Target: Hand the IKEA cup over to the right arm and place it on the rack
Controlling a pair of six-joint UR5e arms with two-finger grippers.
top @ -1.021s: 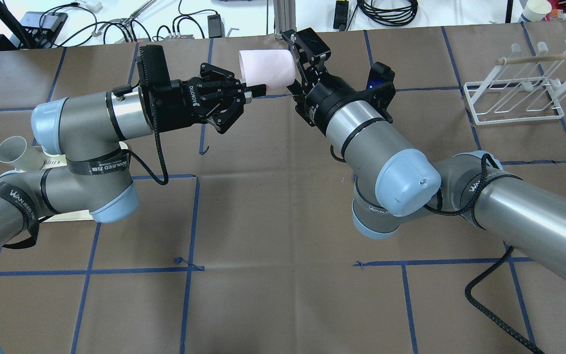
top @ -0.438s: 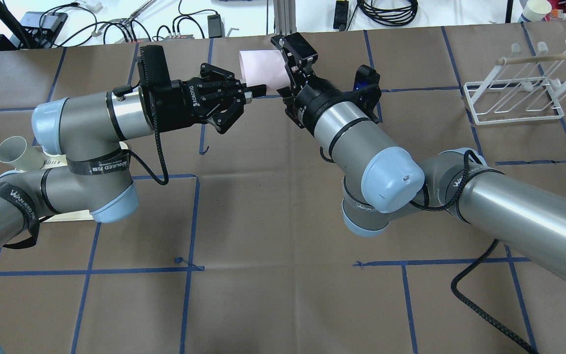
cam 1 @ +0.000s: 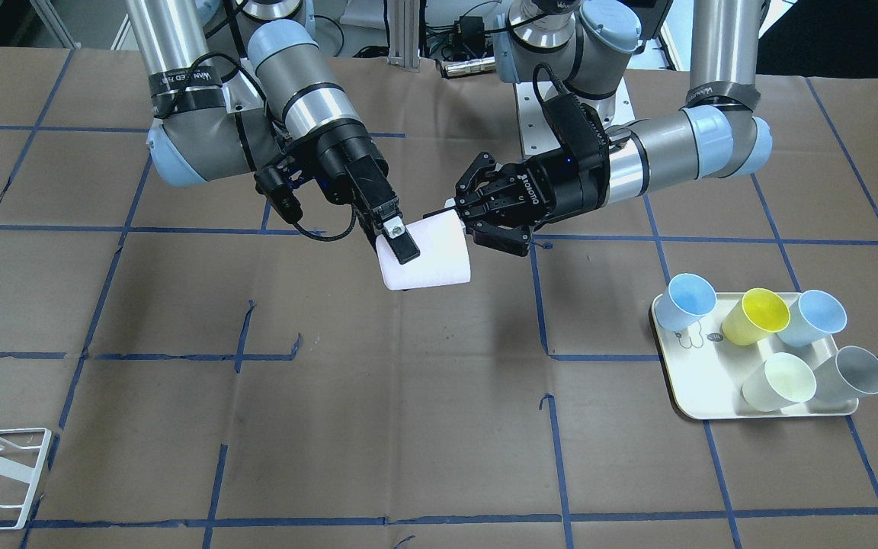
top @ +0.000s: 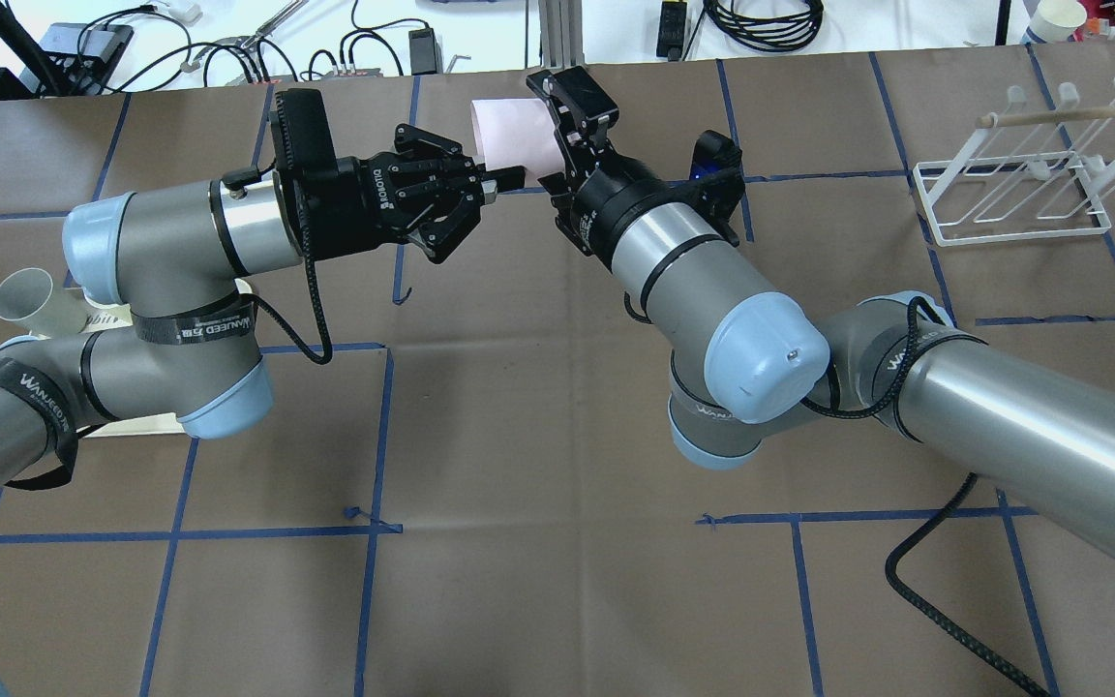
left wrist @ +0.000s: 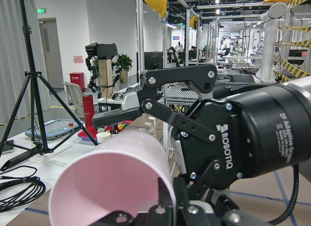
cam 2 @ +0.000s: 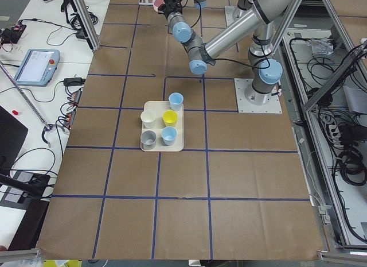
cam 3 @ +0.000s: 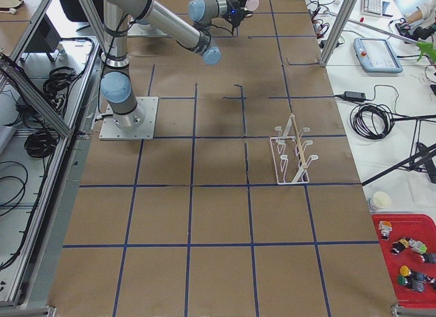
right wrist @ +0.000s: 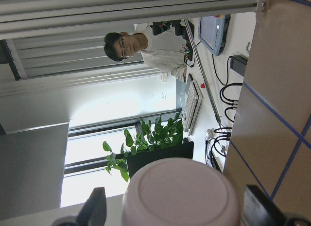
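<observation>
The pink IKEA cup (top: 511, 136) hangs on its side above the table's far middle. My left gripper (top: 509, 180) is shut on the cup's rim, a grip that also shows low in the left wrist view (left wrist: 163, 211). My right gripper (top: 546, 124) on the right arm (top: 683, 281) stands open around the cup's closed end. In the right wrist view its fingers (right wrist: 95, 206) flank the cup's base (right wrist: 182, 192) with gaps on both sides. The front view shows one finger (cam 1: 402, 242) lying over the cup (cam 1: 427, 263). The white wire rack (top: 1012, 189) stands far right.
A cream tray (cam 1: 702, 362) with several coloured cups sits on my left side. A wooden stick lies across the rack's top (top: 1070, 114). Cables and devices line the bench beyond the table's far edge. A person shows in the right wrist view.
My right gripper has slid leftward further along the pink cup, so its fingers straddle more of it. The left arm and the cup have stayed put.
</observation>
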